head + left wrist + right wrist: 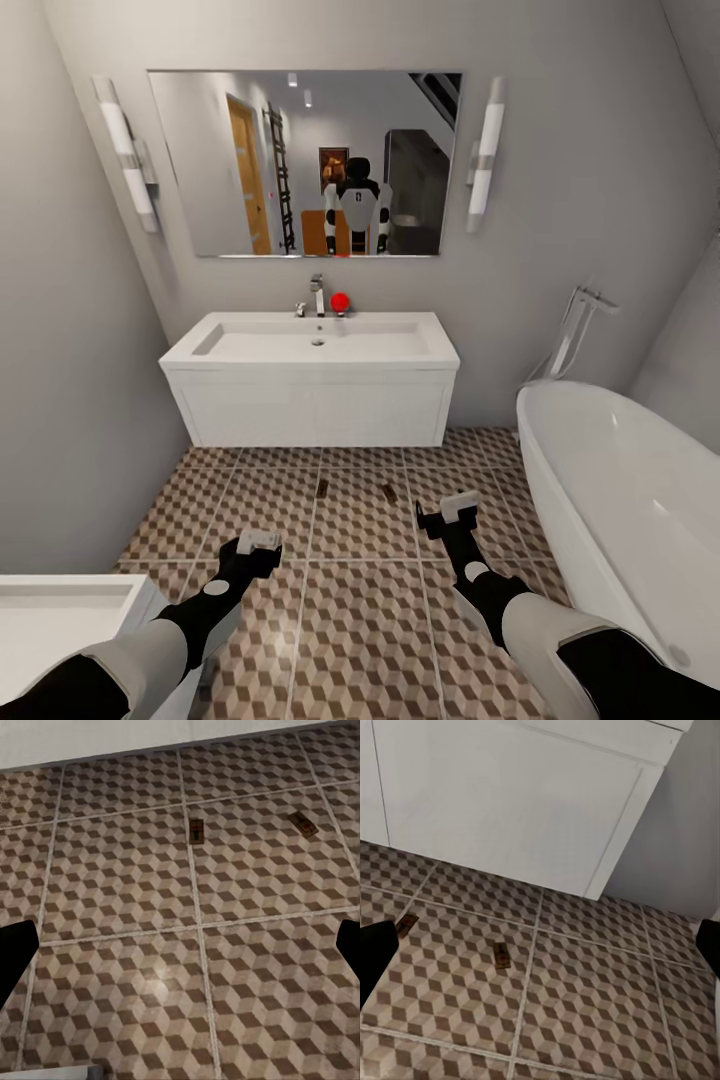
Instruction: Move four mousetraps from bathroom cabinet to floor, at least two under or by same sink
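Both grippers' fingers are spread and empty; two mousetraps (322, 488) (387, 491) lie by the sink (310, 400). Next, fetch two more.

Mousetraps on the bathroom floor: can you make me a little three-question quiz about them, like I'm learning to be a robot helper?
1. How many mousetraps lie on the bathroom floor in the head view?
2. True or false: both mousetraps are inside the bathtub.
3. Which is closer to the mousetraps? A) the sink B) the mirror

Key
1. Two: the left mousetrap and the right mousetrap.
2. False. They lie on the tiles in front of the sink, with the left end effector and right end effector hanging above the floor nearer the robot, both open and empty.
3. A
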Motion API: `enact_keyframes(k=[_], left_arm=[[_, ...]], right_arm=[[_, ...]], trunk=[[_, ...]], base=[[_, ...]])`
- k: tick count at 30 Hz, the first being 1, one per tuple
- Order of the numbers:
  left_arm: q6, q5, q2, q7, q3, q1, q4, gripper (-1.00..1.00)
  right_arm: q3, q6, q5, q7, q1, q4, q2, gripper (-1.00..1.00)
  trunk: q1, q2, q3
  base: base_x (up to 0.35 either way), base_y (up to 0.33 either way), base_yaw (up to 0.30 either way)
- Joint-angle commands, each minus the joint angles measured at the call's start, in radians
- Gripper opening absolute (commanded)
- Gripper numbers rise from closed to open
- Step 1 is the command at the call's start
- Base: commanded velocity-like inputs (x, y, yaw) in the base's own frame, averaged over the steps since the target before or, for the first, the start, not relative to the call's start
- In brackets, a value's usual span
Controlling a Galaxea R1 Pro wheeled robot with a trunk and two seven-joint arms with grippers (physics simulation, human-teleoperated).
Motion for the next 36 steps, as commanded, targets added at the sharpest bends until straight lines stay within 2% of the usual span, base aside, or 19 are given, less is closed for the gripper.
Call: enact_keyframes(k=[1, 36], left_arm=[[-0.002, 0.006, 0.000, 0.005, -0.009, 0.000, 0.000, 1.00], [-0.002, 0.006, -0.001, 0.005, -0.009, 0.000, 0.004, 1.00]], right_arm=[[0.002, 0.000, 0.011, -0.010, -0.001, 0.001, 0.000, 1.00], [0.002, 0.000, 0.011, -0.010, -0.001, 0.001, 0.001, 1.00]], trunk=[[-0.004, 0.007, 0.004], [-0.138, 0.252, 0.168]], base=[[0.000, 0.000, 0.000], [0.000, 0.000, 0.000]])
